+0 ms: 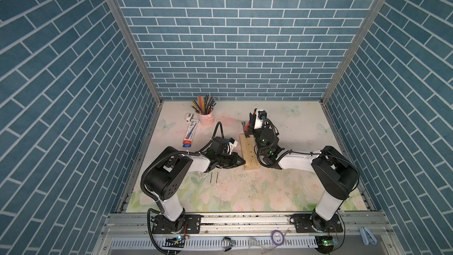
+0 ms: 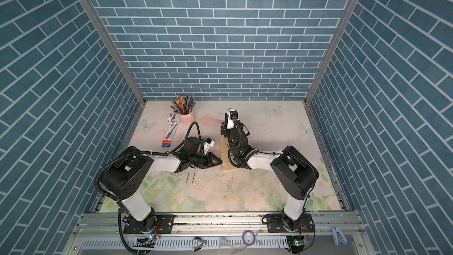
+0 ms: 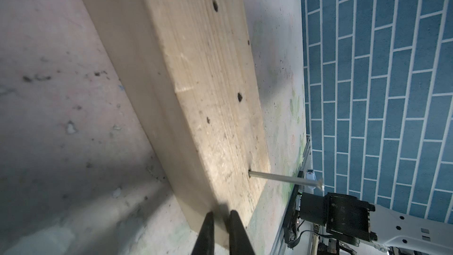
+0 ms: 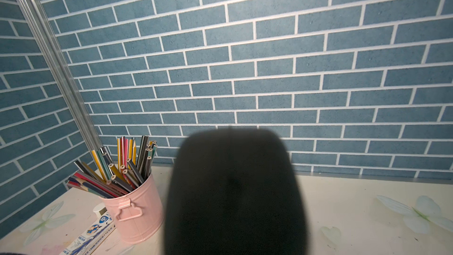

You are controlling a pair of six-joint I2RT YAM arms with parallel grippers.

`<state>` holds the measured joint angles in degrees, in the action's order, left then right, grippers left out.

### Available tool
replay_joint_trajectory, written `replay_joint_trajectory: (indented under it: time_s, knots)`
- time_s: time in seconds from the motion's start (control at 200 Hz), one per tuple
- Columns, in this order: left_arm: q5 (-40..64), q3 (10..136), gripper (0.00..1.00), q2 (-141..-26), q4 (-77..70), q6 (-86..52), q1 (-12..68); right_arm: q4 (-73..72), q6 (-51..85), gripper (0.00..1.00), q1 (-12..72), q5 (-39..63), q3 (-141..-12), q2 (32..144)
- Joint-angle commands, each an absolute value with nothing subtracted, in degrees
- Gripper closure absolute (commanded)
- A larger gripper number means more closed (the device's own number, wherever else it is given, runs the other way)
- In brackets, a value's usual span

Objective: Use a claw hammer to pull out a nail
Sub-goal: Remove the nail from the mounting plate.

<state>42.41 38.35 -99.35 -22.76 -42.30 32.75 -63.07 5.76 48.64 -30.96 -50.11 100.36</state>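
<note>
Left hand, nearly closed and empty, pins the wooden plank, likely steadying it for the claw hammer clamped in the right hand.

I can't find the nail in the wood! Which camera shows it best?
The left wrist view: the nail sticks out of the plank close up, shaft and head clear. In both top views it is too small to make out. The right wrist view faces the wall and misses it.

Open desk runs along the far right corner and the near edge. Mid-desk the wooden board, a nail standing from it, sits hemmed between left arm and right arm; pencil bucket crowds the far left corner.
</note>
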Motion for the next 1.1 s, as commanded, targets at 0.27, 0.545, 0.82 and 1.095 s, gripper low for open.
replay_joint_trajectory:
  time_s: [0.27,0.545,0.82,1.095]
  knots:
    - [35.3,37.9,0.86,-101.7,-16.5,-43.1,33.1,-70.9,2.1,1.00,54.4,-37.8,-42.7,95.2]
    - [34.3,38.4,0.86,-101.5,-16.5,-44.1,33.1,-68.2,4.3,1.00,57.2,-40.0,-36.5,89.8]
    - [34.0,38.3,0.86,-100.6,-15.2,-43.6,33.1,-61.8,9.5,1.00,60.0,-42.2,-31.7,85.0]
    - [33.7,38.3,0.86,-100.3,-15.4,-43.5,33.1,-59.1,11.7,1.00,62.4,-43.8,-31.0,83.8]
